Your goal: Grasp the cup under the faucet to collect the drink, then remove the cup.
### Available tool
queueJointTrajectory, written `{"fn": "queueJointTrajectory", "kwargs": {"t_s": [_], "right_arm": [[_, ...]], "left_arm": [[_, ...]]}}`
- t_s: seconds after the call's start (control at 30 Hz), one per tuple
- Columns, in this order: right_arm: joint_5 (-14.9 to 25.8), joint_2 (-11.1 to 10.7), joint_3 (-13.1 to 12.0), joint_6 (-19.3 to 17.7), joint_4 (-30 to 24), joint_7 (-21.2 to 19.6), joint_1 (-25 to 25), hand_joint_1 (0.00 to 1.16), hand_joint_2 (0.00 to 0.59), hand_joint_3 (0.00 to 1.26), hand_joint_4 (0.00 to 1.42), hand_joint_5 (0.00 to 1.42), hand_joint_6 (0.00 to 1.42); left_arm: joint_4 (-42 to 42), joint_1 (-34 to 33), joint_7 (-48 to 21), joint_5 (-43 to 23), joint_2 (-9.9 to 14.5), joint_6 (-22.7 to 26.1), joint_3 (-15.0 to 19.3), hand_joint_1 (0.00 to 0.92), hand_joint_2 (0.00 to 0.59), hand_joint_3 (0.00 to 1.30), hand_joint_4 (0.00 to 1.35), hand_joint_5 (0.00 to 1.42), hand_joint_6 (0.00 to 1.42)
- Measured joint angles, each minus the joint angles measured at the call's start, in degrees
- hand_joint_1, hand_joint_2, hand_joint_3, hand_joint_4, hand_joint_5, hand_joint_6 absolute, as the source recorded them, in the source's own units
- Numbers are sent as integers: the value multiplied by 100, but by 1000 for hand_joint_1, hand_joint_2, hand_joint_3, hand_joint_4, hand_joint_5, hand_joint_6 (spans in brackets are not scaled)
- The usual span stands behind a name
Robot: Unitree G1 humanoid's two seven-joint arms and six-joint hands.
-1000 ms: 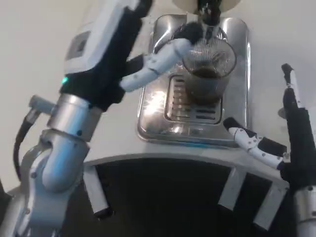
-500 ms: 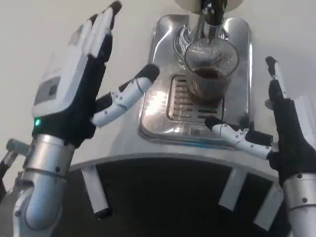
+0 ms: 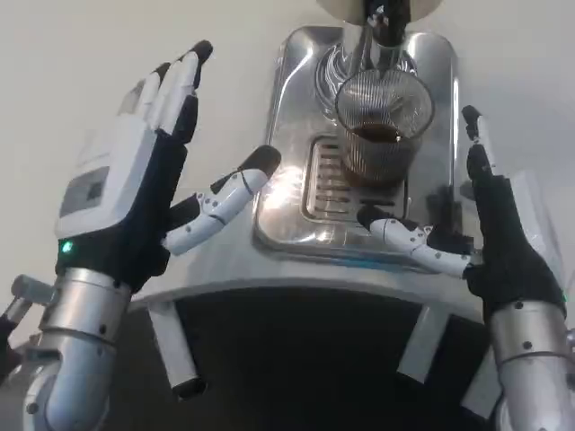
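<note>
The cup (image 3: pixel 382 126), partly filled with dark drink, is seen under the faucet (image 3: pixel 377 22) on the metal drip tray (image 3: pixel 287 206), flanked by the left hand (image 3: pixel 148 180) and right hand (image 3: pixel 481 238), both spread wide and empty.

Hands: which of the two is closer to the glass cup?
The right hand: its thumb reaches onto the drip tray just below the cup, while the left hand stays beside the tray, farther off.

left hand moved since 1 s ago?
Yes. The left hand has pulled left, away from the cup, which sits on the drip tray under the faucet. It was nearer the cup; now it is open and clear.
</note>
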Motion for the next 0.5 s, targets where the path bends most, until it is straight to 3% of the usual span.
{"fn": "queueJointTrajectory", "kwargs": {"t_s": [0.5], "right_arm": [[297,-14,24,-430,626,-498,-278,821,163,14,10,49,176]], "left_arm": [[92,92,49,-9,0,-2,-36,0,205,0,0,0,0]]}}
